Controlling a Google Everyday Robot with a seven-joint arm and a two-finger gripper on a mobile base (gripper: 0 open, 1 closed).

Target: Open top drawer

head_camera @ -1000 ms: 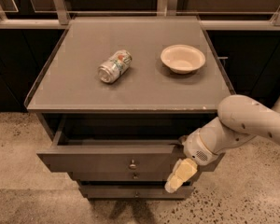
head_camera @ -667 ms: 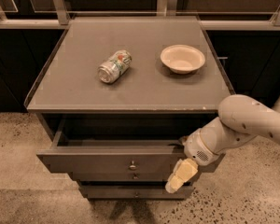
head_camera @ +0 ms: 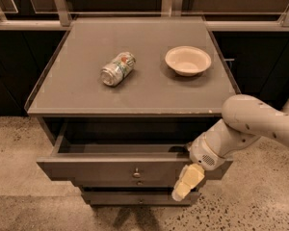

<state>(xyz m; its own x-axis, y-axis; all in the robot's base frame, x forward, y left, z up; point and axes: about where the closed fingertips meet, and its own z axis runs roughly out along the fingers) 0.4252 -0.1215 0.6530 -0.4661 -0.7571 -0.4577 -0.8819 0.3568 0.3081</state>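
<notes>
Well, camera view only. Look low and right for the gripper [head_camera: 187, 183], cream-coloured, slanting down and leftward from a white wrist [head_camera: 209, 155] at the end of the pale arm [head_camera: 260, 121]. Lies across the right end of the top drawer [head_camera: 106, 166], over its front panel, with the tip reaching down as far as the narrower drawer [head_camera: 135, 196] beneath. Cannot tell whether spread or pressed together. Cannot tell either whether touching the panel or merely hanging just in front of it. Sits well to the right of the small round knob [head_camera: 137, 173] at the panel's centre, clearly apart from it.

Find the top drawer itself pulled partway out from under the cabinet top [head_camera: 144, 93], flat grey-brown front facing the camera, a strip of grey inner floor showing behind the panel, deep shadow further back.

Up on the cabinet top, note a dented can [head_camera: 118, 68] lying on its side left of centre, and an upright pale bowl [head_camera: 188, 60] to its right, the two well apart. Below and around, speckled floor [head_camera: 19, 143].
</notes>
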